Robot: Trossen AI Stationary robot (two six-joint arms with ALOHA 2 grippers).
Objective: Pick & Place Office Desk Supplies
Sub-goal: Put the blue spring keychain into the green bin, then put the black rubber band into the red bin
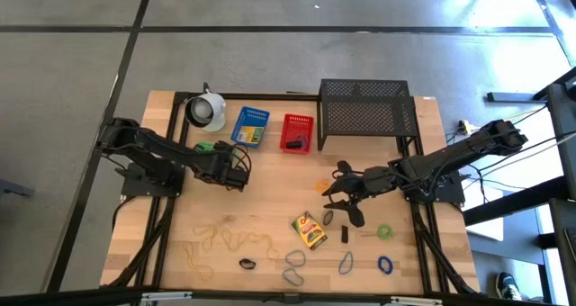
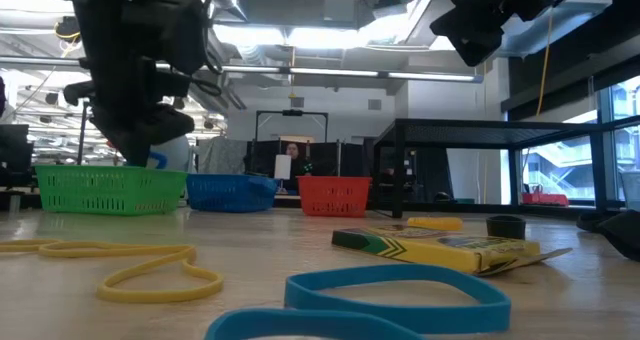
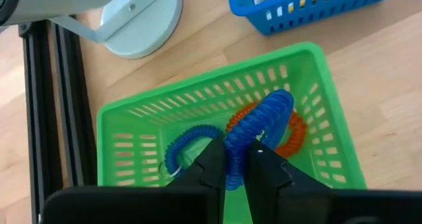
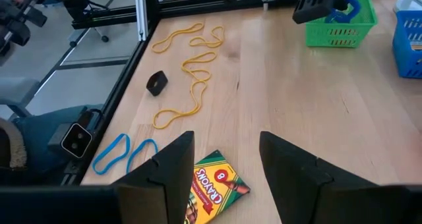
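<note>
My left gripper (image 3: 236,159) hovers over the green basket (image 3: 217,112) near the table's left side and is shut on a blue coiled band (image 3: 264,118). An orange coiled band (image 3: 297,135) lies in the basket. My right gripper (image 4: 224,151) is open above the table, just beyond a yellow-green crayon box (image 4: 214,188) that lies flat (image 1: 310,230). Yellow rubber bands (image 1: 225,238), blue bands (image 1: 295,263), a green band (image 1: 384,230) and small dark clips (image 1: 247,264) lie along the near part of the table. My left gripper pinches the blue coiled band at a stretch of its coil (image 3: 235,148) between the two fingers, which come from above and point down into the green basket. The band's remaining loop (image 3: 188,135) curves down from the hold into the basket.
A blue basket (image 1: 251,126) and a red basket (image 1: 296,132) stand beside the green one. The white cup-like object (image 1: 207,111) is at the far left, the black mesh rack (image 1: 367,108) at the far right. A person (image 2: 293,160) shows in the room beyond.
</note>
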